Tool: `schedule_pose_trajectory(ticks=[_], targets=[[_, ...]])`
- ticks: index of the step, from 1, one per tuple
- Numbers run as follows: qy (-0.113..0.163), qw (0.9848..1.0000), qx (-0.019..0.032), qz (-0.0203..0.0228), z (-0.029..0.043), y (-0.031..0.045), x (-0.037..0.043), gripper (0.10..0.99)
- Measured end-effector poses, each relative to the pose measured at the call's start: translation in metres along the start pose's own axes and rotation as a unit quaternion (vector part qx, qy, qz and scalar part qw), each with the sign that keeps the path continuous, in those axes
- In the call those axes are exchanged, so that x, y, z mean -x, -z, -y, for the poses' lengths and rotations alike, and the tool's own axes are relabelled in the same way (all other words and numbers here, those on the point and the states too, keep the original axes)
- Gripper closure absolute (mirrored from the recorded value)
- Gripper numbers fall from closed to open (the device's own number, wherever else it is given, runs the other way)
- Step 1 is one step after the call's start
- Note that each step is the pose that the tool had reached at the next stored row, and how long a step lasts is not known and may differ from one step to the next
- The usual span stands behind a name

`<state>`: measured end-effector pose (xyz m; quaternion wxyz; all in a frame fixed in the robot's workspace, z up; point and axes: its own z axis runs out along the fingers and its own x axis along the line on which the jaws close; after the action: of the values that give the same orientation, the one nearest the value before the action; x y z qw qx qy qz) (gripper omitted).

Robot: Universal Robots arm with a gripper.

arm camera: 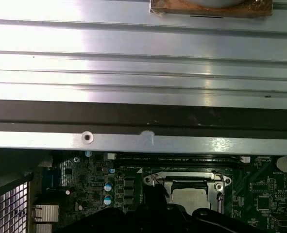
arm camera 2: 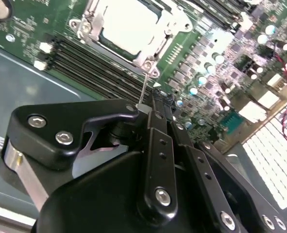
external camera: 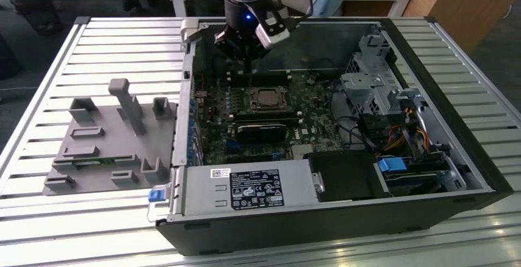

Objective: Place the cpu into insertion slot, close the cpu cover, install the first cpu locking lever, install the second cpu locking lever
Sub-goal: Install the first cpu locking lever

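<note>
The cpu (external camera: 265, 100) lies in its socket on the green motherboard (external camera: 313, 127) inside the open computer case. Its pale metal top (arm camera 2: 128, 24) shows through the window of the cpu cover (arm camera 2: 92, 23), which lies flat around it. A thin wire locking lever (arm camera 2: 143, 87) runs from the socket's corner towards my gripper (arm camera 2: 159, 99) and ends right beside its tips; I cannot tell if they touch. In the exterior view my gripper (external camera: 238, 66) hangs low over the board just behind the socket. The fingers look shut with nothing seen between them. The first wrist view shows the cpu (arm camera: 189, 195) and cover (arm camera: 216, 182) too.
Black memory sticks (external camera: 260, 121) lie in front of the socket and a power supply (external camera: 244, 188) sits at the case's near side. A drive cage (external camera: 366, 90) with cables stands at the exterior view's right. A grey parts fixture (external camera: 106, 139) rests on the slatted table (external camera: 122, 35).
</note>
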<state>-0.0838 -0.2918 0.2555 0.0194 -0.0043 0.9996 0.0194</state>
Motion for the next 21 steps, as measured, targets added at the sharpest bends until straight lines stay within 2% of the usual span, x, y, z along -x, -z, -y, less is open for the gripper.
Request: schedule_pose_trajectory(ticks=[3, 8, 11, 12, 15, 16, 21], targets=[[0.0, 1.0, 0.0, 0.0, 0.0001, -0.0012, 0.005, 0.965], [0.0, 1.0, 0.0, 0.0, 0.0003, -0.0044, 0.0236, 0.965], [0.0, 1.0, 0.0007, 0.0001, 0.0005, -0.0059, 0.0268, 0.965], [0.0, 1.0, 0.0036, -0.0001, 0.0005, -0.0061, 0.0267, 0.965], [-0.001, 0.9996, 0.03, 0.0005, 0.0022, -0.0065, 0.0268, 0.965], [-0.001, 0.9995, 0.032, 0.0009, 0.0026, -0.0075, 0.0267, 0.965], [-0.001, 0.9995, 0.032, 0.0009, 0.0029, -0.013, 0.0291, 0.965]])
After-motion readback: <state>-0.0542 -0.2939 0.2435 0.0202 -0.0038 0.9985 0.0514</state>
